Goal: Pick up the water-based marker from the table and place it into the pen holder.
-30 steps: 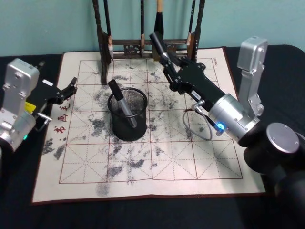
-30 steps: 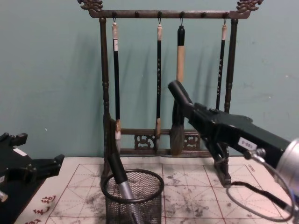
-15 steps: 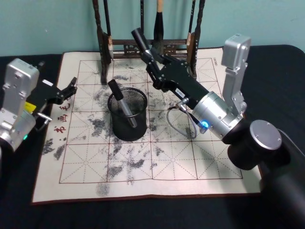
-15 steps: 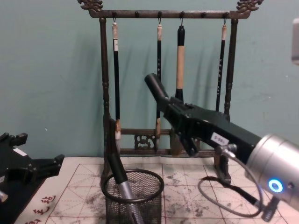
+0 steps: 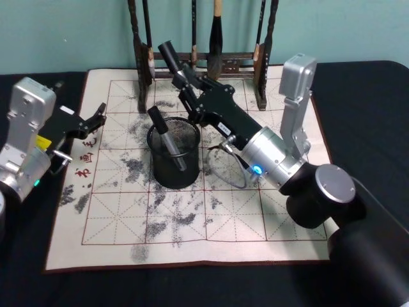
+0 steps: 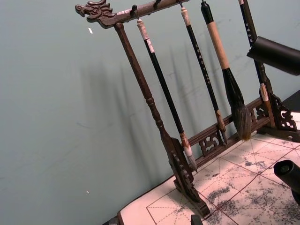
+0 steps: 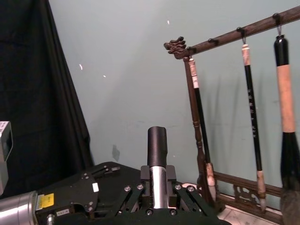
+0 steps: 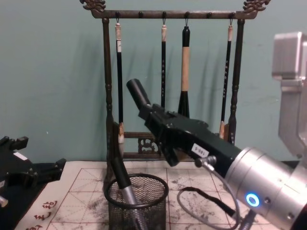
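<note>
Head view: right pincer pinches the water-based marker by the barrel. The cap end tilts up toward the far edge of the surface and the other end aims down at the pen holder, likely so it can slide in over the rim. The marker's lower end is hidden under the pincer body. The holder stands on the mat, a bit left of the surface's middle, with a second marker leaning inside. Left pincer sits near the left edge, fingers spread, holding nothing, apparently parked clear of the work. Left wrist view: brush rack along the far edge; a dark cylinder is cut off by the frame, probably the held marker's cap, can't confirm. Right wrist view: the fingers press on both sides of the silver barrel and the black cap sticks out past them. Chest view: the marker is held slanted, above and just behind the holder's rim, not yet inside. The holder's base is cut off, and the held marker's tip is hidden behind the pincer.
</note>
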